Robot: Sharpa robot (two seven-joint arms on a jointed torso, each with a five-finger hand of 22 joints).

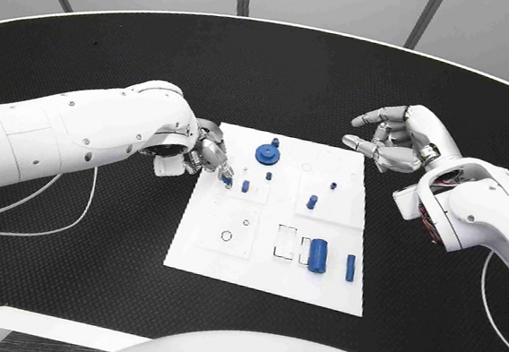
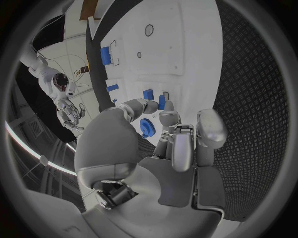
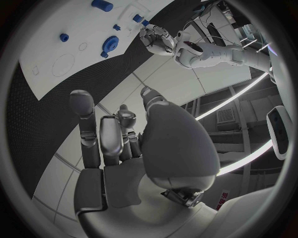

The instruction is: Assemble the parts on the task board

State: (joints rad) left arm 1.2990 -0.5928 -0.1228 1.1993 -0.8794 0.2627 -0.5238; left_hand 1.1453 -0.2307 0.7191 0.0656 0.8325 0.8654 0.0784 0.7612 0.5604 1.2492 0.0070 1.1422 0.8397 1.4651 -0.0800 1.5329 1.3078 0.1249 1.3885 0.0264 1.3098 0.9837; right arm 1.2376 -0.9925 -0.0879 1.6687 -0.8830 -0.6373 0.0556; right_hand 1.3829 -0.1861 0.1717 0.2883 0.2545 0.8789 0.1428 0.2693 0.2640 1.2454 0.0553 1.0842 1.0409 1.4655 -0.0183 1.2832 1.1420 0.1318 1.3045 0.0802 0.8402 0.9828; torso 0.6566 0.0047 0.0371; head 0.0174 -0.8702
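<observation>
The left hand (image 1: 206, 157) hovers at the task board's (image 1: 269, 265) left edge, fingers curled near a small blue peg (image 1: 245, 186) but whether they grip anything I cannot tell, while the right hand (image 1: 394, 136) waits open and empty beyond the board's far right corner; seating that peg seems next.

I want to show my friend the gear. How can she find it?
Look at the flat white rectangular task board in the middle of the black table. Near its far edge stands a round blue toothed gear. It is wider and rounder than the slim blue pegs beside it.
</observation>
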